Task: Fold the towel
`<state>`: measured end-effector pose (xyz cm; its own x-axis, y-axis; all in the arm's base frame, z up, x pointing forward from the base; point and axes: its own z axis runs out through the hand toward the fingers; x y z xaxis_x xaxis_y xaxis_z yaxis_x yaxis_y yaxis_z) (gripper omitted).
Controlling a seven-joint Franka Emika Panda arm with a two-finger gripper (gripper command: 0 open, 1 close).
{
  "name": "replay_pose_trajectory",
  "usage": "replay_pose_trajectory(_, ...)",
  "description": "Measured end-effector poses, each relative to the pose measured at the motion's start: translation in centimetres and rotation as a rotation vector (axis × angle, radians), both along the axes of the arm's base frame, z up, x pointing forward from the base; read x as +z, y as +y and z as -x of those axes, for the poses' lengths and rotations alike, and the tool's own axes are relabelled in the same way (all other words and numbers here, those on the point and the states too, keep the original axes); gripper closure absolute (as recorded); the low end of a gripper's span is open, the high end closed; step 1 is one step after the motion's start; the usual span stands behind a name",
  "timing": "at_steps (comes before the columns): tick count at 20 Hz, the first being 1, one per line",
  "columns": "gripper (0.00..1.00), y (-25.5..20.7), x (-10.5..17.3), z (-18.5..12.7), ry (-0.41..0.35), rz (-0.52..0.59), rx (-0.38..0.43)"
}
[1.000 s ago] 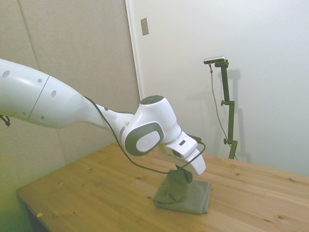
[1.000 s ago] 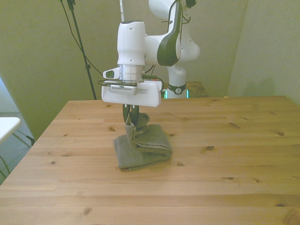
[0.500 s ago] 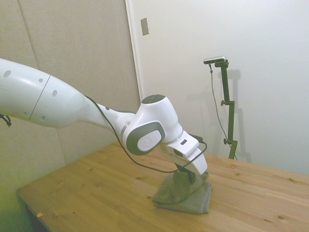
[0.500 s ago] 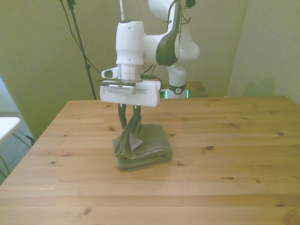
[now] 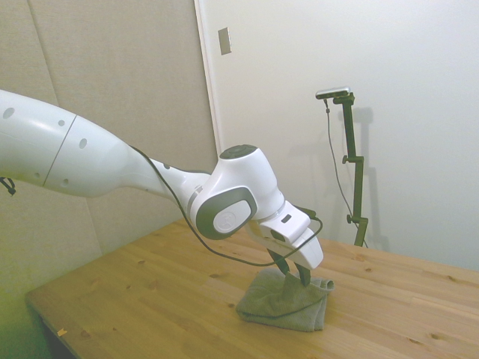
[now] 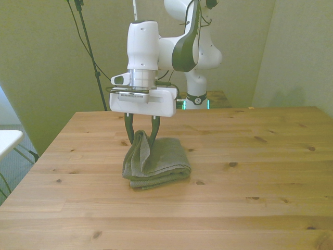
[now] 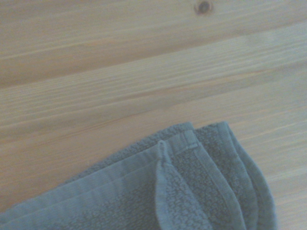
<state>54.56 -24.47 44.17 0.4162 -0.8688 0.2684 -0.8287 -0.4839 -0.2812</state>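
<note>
The grey-green towel (image 6: 162, 159) lies folded in several layers on the wooden table (image 6: 239, 208), left of centre in the front view. At its end toward the front view's left, a soft ridge of cloth stands up. My gripper (image 6: 141, 140) hangs straight above that ridge with its fingers open, one on each side of the raised cloth, and nothing clamped. In the side view the gripper (image 5: 296, 278) sits just over the towel (image 5: 284, 307), at its far end. The wrist view shows a layered, hemmed corner of the towel (image 7: 192, 196) on bare wood.
Bare planks of the table (image 5: 150, 299) surround the towel on all sides. The table's left edge in the front view is roughly a towel length away. Walls stand behind the table.
The fingers have spread apart and let go of the lifted cloth. That layer has sunk onto the folded stack, leaving only a low ridge between the fingers.
</note>
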Motion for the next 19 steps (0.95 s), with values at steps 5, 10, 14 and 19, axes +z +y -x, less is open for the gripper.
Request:
replay_pose_trajectory(5,0.0,1.8,3.6,2.6,0.005,-0.032,0.042)
replay_pose_trajectory(10,0.0,5.6,3.4,5.7,0.07,-0.052,0.096)
replay_pose_trajectory(14,0.0,10.4,2.2,7.9,0.121,-0.08,0.143)
replay_pose_trajectory(19,0.0,17.8,2.1,12.1,0.105,-0.112,0.243)
